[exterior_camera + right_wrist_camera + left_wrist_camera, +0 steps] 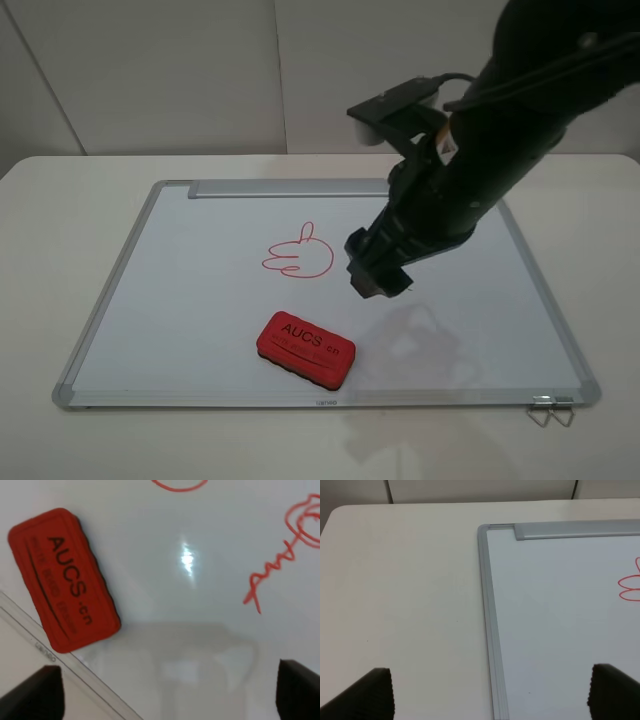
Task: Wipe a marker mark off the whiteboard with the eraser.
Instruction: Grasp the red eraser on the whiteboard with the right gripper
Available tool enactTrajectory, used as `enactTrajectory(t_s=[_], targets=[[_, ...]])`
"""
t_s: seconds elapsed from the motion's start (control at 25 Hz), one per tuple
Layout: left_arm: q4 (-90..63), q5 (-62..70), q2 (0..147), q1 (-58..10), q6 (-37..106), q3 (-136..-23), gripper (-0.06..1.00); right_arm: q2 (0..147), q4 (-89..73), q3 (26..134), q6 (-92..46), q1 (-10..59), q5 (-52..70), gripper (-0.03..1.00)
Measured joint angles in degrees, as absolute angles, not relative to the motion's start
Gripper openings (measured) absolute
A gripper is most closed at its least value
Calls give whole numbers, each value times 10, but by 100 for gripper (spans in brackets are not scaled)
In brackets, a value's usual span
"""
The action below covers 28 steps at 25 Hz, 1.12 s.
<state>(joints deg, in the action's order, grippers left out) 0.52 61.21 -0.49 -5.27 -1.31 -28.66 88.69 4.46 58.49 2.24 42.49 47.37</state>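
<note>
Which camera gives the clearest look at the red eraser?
The right wrist view: the eraser is large, whole, its AUCS lettering sharp. The exterior high view shows it whole but smaller, on the whiteboard. The left wrist view does not show it.

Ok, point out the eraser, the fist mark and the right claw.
eraser [305, 349]: exterior high view, middle of its red top.
fist mark [298, 256]: exterior high view, centre of the red outline.
right claw [383, 288]: exterior high view, midway between its fingertips.

setting: robot lab bench | cues: bare white table [60, 200], plain panelled walls [150, 70]
</note>
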Motion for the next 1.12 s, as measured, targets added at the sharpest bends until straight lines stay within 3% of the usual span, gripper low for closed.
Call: enactTrajectory(t_s=[0.2,0.44,1.12], targets=[[5,612,-5,-53,-13,-287,77,1013,43,700,-39,471,533,75],[5,612,-5,-53,-13,-287,77,1104,9,763,-74,488,569,75],[5,612,-5,-53,-13,-287,77,1191,4,777,-77,514,526,75]])
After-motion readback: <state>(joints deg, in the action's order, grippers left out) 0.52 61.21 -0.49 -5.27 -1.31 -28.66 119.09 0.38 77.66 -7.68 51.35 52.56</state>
